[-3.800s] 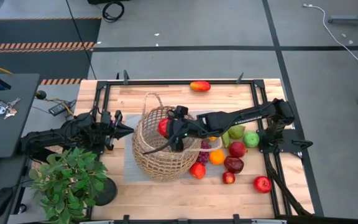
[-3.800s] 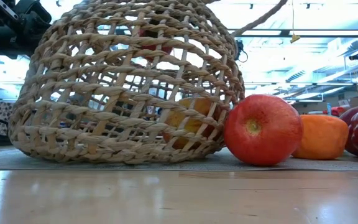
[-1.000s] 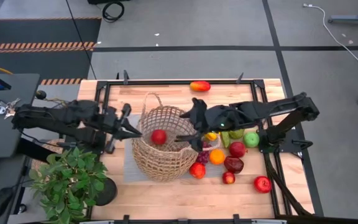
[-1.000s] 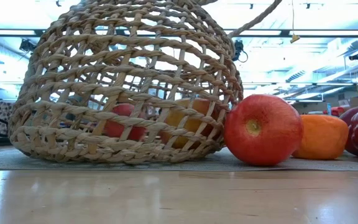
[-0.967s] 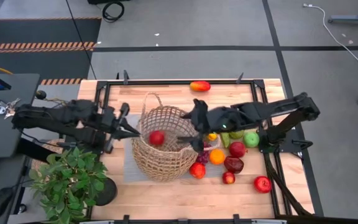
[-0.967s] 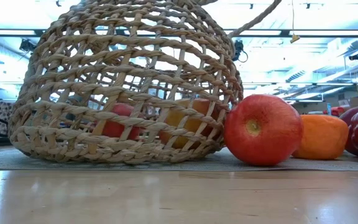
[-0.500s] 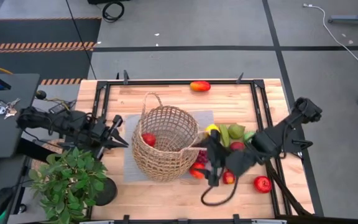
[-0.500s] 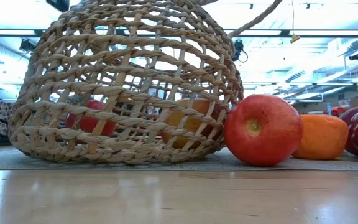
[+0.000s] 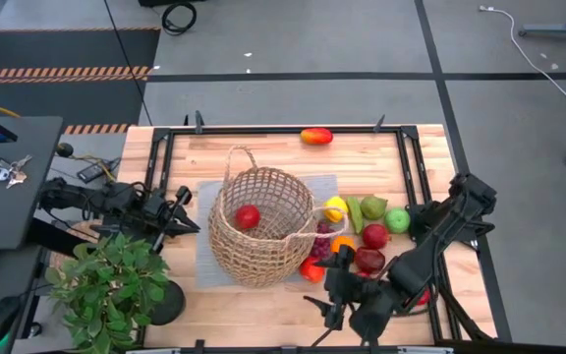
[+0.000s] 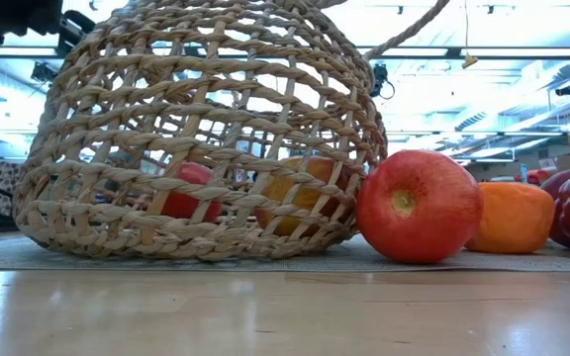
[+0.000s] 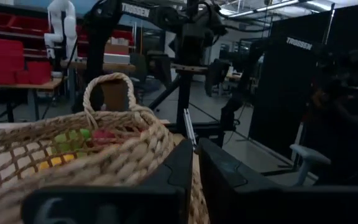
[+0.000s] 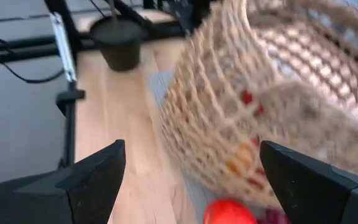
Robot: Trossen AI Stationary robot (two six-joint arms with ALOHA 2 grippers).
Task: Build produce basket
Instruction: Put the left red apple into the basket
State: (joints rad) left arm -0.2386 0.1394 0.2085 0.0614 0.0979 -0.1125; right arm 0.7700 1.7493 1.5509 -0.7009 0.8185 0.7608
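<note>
- One red apple [image 9: 248, 216] sits inside the basket [image 9: 260, 258] so far; the basket is on a grey mat [image 9: 205, 258] in the middle of the table [image 9: 254, 317], and the low view seems to show something orange-yellow through the weave too, can't tell what
- So I'd say we're between fruits; the rest of the produce [image 9: 373, 236] is piled just right of the basket: lemon, pears, orange, more apples, grapes tucked against the wicker; a mango [image 9: 315, 136] lies well apart at the far edge
- The right gripper [image 9: 328, 308] is down near the front edge of the table, arm folded low, fingers spread wide with nothing between them; its wrist view looks at the basket wall and a red apple [image 12: 229, 212] beside it
- Next move, my guess: line those open fingers up over one of the loose fruits, probably that near apple, and close without shoving the pile or the basket
- The left gripper [image 9: 183, 208] waits just left of the basket, pointing at it; fingers look nearly together, holding nothing
</note>
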